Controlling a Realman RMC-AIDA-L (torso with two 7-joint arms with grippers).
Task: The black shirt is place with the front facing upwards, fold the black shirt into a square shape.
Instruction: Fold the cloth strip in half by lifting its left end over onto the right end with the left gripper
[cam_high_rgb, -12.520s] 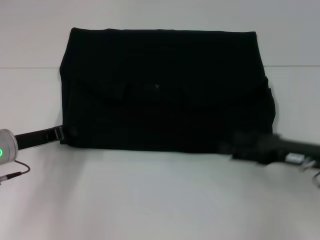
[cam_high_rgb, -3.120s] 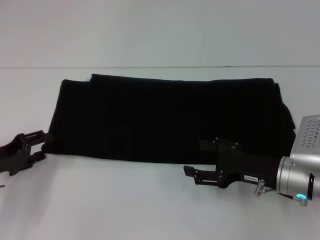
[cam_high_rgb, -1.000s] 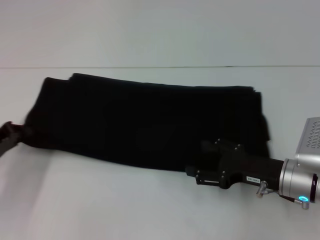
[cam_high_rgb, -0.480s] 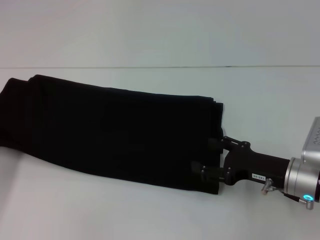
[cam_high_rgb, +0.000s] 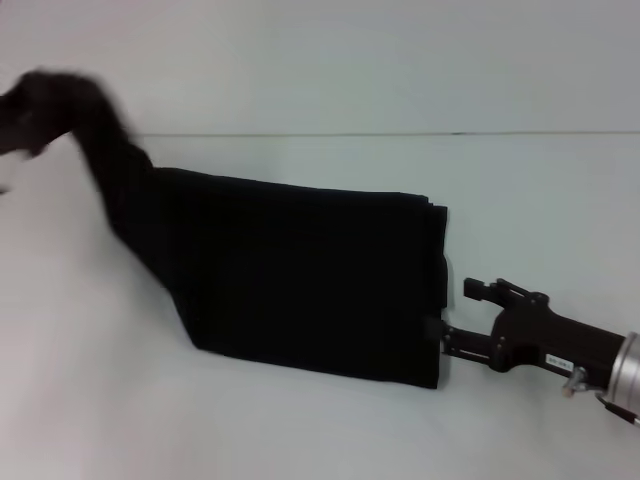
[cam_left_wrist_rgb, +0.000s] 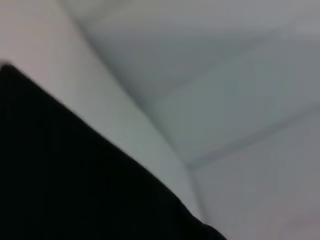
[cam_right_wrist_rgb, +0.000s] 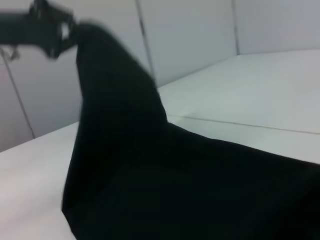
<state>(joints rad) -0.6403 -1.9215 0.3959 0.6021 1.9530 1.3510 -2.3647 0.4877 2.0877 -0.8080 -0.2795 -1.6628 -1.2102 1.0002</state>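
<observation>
One black shirt (cam_high_rgb: 300, 285), folded, on your white surface (cam_high_rgb: 320, 430).
Your left end effector (cam_right_wrist_rgb: 62, 35) lifts its clamped end; right end effector (cam_high_rgb: 478, 318), fingers apart, sits just beside the opposite edge.

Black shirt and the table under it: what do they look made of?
Black shirt: soft matte cloth, likely knit; it drapes limply where the left gripper lifts one end and lies flat in layers near the right gripper. Table: smooth white hard surface, possibly laminate; faint sheen.
</observation>
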